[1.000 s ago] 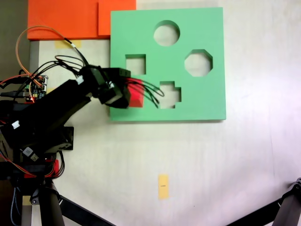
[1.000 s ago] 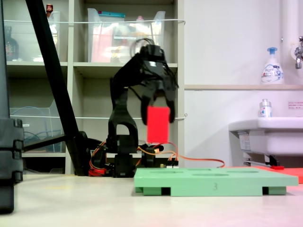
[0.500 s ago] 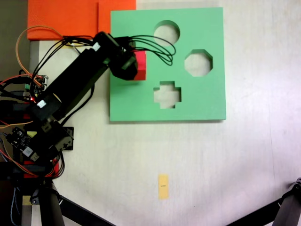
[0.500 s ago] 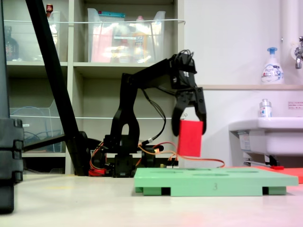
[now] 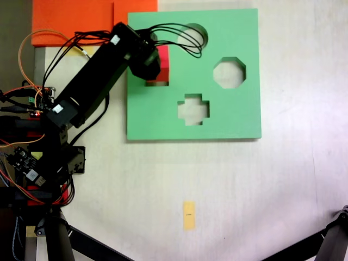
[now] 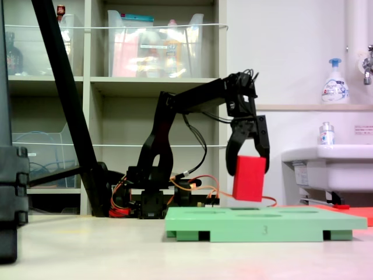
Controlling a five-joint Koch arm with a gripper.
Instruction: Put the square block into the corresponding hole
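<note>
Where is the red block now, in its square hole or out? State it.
Out. In a fixed view the red block hangs tilted in the pincer, with a gap above the green board.

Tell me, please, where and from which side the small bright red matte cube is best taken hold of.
Grip the small bright red matte cube on two opposite flat side faces near its top, coming from above. The pincer holds it that way now, shut across its upper part, with the cube hanging slightly tilted above the large green foam board. This leaves its lower part free to enter the square cutout.
</note>
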